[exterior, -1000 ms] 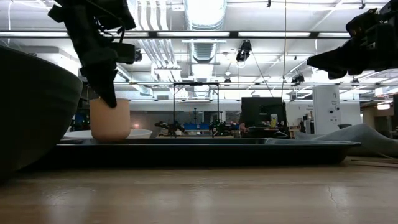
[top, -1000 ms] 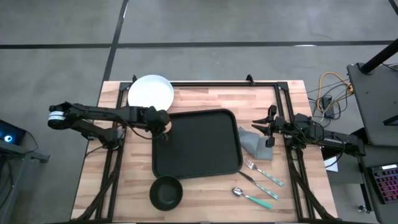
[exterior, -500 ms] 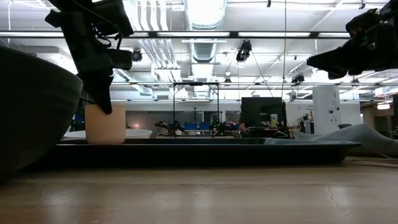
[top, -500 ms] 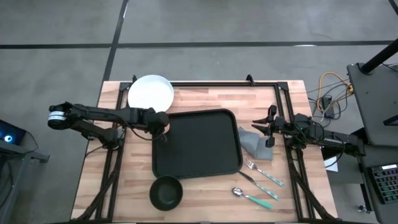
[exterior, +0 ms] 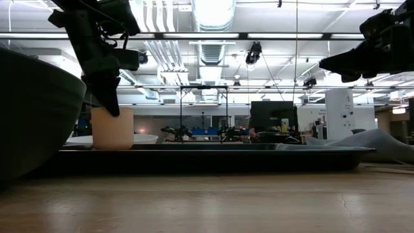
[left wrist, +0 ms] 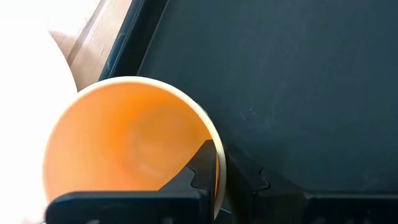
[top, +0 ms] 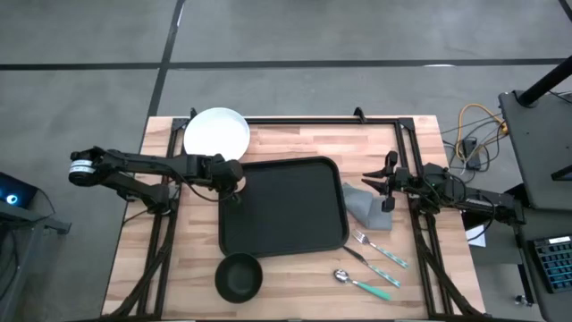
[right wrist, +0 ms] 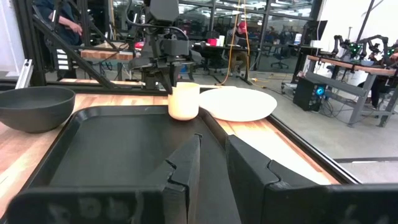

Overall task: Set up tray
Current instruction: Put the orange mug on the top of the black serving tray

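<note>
two slim dark arms, matte black links, boxy joints. left arm (top: 147, 166): pale silver-white ring near base. right arm (top: 456, 195): black cabling. fingers blocky, black.

Right wrist: looking across the tray (right wrist: 118, 146)

I see a tan cup (right wrist: 184, 101) on its far corner, left gripper (right wrist: 169, 79) pinching the rim, white plate (right wrist: 238, 102) beside, dark bowl (right wrist: 37, 107) opposite.
</note>
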`<state>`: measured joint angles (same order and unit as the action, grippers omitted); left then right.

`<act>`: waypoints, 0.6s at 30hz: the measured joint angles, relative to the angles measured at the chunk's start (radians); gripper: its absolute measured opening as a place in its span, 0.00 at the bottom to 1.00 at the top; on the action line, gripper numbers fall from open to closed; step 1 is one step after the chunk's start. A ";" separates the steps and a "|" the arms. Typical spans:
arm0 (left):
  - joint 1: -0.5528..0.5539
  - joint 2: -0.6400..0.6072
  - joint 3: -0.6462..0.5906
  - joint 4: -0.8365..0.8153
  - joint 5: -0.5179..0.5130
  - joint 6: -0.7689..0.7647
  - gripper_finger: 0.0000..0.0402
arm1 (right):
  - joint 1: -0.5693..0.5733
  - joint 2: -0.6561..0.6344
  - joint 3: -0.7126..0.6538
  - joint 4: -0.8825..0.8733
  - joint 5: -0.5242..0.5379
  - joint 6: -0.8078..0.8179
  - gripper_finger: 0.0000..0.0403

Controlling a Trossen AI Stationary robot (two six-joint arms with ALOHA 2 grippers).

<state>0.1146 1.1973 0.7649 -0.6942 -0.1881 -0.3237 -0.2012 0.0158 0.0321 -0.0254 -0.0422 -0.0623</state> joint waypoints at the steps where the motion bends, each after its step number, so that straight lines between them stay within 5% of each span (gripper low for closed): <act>1: 0.000 0.000 0.001 0.000 0.000 0.000 0.02 | 0.000 0.000 0.000 0.000 0.000 0.000 0.17; 13: 0.012 0.000 0.001 -0.004 -0.001 0.018 0.02 | 0.000 0.000 0.000 0.000 0.000 0.000 0.17; 18: 0.012 0.000 0.001 -0.004 -0.001 0.019 0.10 | 0.000 0.000 0.000 0.000 0.000 0.000 0.17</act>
<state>0.1265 1.1973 0.7654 -0.6987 -0.1890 -0.3050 -0.2012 0.0158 0.0320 -0.0250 -0.0422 -0.0628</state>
